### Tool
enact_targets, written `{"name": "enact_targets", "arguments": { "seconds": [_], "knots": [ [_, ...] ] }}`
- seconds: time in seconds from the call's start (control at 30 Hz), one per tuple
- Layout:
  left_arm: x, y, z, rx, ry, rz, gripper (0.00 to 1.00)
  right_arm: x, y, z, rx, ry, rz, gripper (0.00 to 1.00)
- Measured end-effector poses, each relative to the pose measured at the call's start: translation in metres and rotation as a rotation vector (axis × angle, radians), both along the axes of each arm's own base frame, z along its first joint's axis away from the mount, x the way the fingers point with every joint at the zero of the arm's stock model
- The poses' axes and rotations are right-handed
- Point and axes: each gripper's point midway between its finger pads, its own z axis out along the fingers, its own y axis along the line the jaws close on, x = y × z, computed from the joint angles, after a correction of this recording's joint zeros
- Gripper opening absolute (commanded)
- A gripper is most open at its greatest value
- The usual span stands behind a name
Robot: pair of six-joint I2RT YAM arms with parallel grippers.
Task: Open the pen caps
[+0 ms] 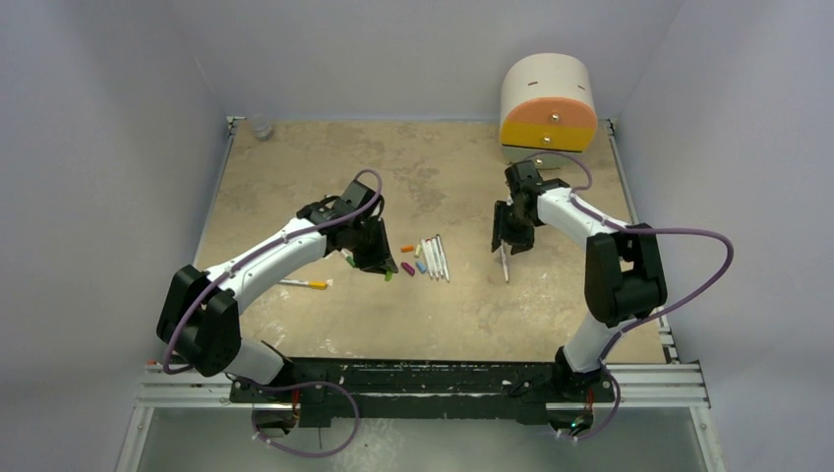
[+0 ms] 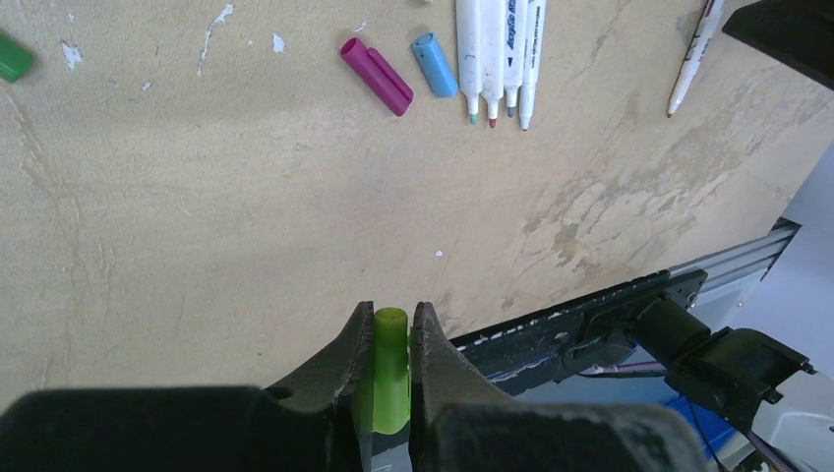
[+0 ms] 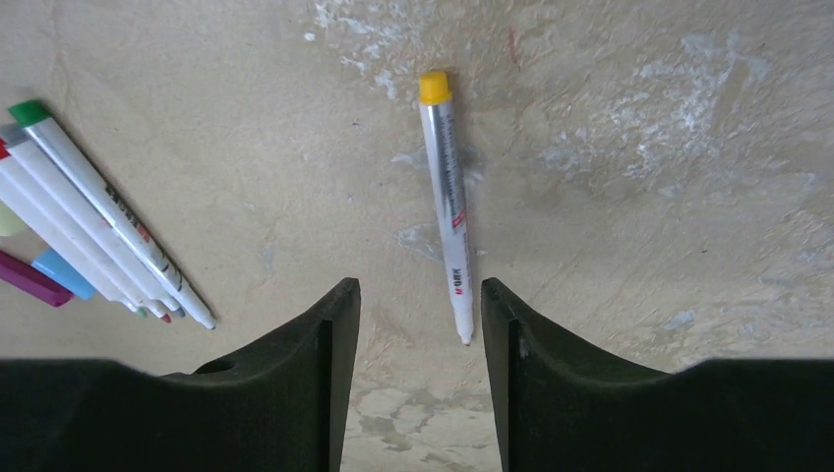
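Two hands | left hand (image 2: 391, 320) clamps green cap (image 2: 390, 374) | right hand (image 3: 420, 305) spread, holding nothing | pen (image 3: 445, 197) on counter (image 3: 639, 246) straight ahead, tip between its fingers (image 3: 325, 344), axis pointing away.

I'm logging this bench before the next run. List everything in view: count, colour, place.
uncapped pens: four, white, side by side, centre
lone pen: one, white, yellow end, lying below the right gripper
capped pens: two, white, one with yellow-orange cap, one with green cap, beside the left arm
loose caps: at least four, magenta, blue, green, orange, left of the pen row
held cap: one, lime green, in the left gripper
drawer unit: one, cream and orange, far right corner
left gripper: one, black, shut on the held cap
right gripper: one, black, open
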Motion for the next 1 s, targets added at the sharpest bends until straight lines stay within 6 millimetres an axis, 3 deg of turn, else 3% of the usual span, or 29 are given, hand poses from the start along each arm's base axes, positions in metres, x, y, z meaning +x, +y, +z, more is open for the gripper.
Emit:
{"name": "enact_targets", "arguments": {
  "seconds": [0.43,0.73,1.0],
  "knots": [
    [0.000,0.003,-0.001,0.016,-0.001,0.008,0.00,-0.013,0.004,-0.017,0.036,0.033,0.012,0.51],
    [0.003,0.001,0.005,0.011,-0.011,0.009,0.00,-0.007,0.003,-0.009,0.028,0.017,0.007,0.53],
    [0.009,-0.002,0.017,0.000,-0.037,0.005,0.00,0.004,-0.024,0.000,-0.009,-0.011,-0.070,0.53]
  ]
}}
